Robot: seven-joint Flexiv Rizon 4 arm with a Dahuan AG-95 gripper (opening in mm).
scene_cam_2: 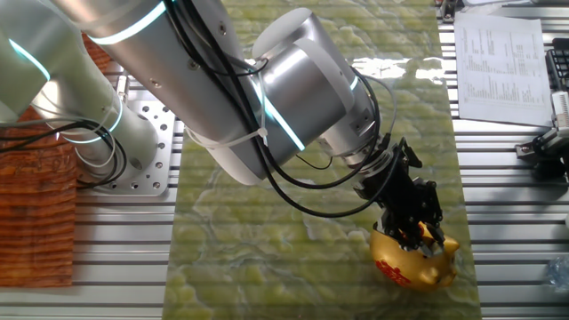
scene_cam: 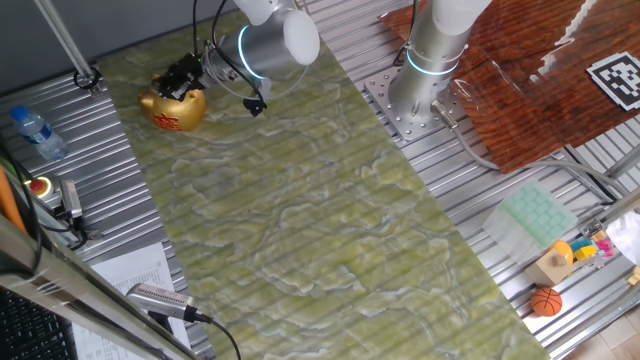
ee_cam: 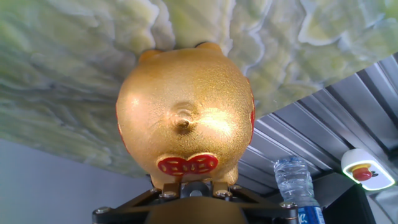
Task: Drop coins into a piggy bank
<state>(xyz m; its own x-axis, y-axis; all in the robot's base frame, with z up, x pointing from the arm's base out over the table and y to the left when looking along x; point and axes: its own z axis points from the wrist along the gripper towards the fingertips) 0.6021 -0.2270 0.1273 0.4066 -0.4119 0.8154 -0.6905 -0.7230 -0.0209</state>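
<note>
Hand view is filled by the piggy bank (ee_cam: pixel 185 121), seen at a slant from behind its gold rump, with a red marking near the bottom edge and another on its right flank. A small raised tail sits near the middle of the rump; whether a slot lies in the back cannot be told. The gripper (ee_cam: pixel 189 190) is held at a slant over the bank, so the relation that matters is slanted too: the pig is ahead of the tool, along the line of the fingers.

No coin can be made out in any view, and whether one is pinched between the fingers cannot be told; the fingers show at the bottom of the hand view, against the pig's top.

From one fixed view the piggy bank (scene_cam: pixel 173 108) is seen standing near the far left corner of the green marbled mat (scene_cam: pixel 330 220), with the gripper (scene_cam: pixel 180 75) just above it. A water bottle (scene_cam: pixel 38 132) lies close by on the ridged metal table (scene_cam: pixel 100 180), off the mat. Ample mat is left toward the near side, little toward the edge.
</note>
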